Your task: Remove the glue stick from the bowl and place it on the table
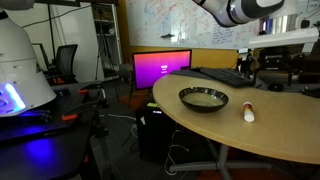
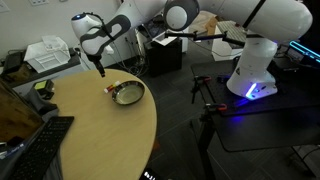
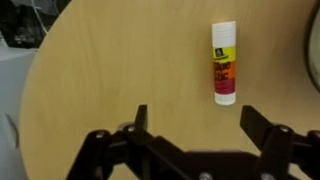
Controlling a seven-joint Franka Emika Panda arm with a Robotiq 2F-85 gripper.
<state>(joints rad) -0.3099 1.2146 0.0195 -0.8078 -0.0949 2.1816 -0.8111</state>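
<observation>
The glue stick (image 3: 225, 63), whitish with a red-orange label, lies flat on the tan table (image 3: 110, 70), outside the bowl. In both exterior views it lies beside the dark bowl (image 1: 203, 98) (image 2: 128, 93): the glue stick (image 1: 249, 113) (image 2: 110, 87) is close to the rim but apart from it. My gripper (image 3: 195, 115) is open and empty, hovering above the table just short of the stick. In an exterior view the gripper (image 2: 100, 68) hangs above the stick. The bowl's edge (image 3: 313, 50) shows at the right of the wrist view.
A black keyboard (image 1: 222, 76) and a monitor with a pink screen (image 1: 162, 68) lie beyond the bowl. Seen from the other side, the same keyboard (image 2: 40, 145) sits on the near end of the table. The rounded table edge (image 2: 155, 120) runs close to the bowl. The white robot base (image 2: 255, 75) stands off the table.
</observation>
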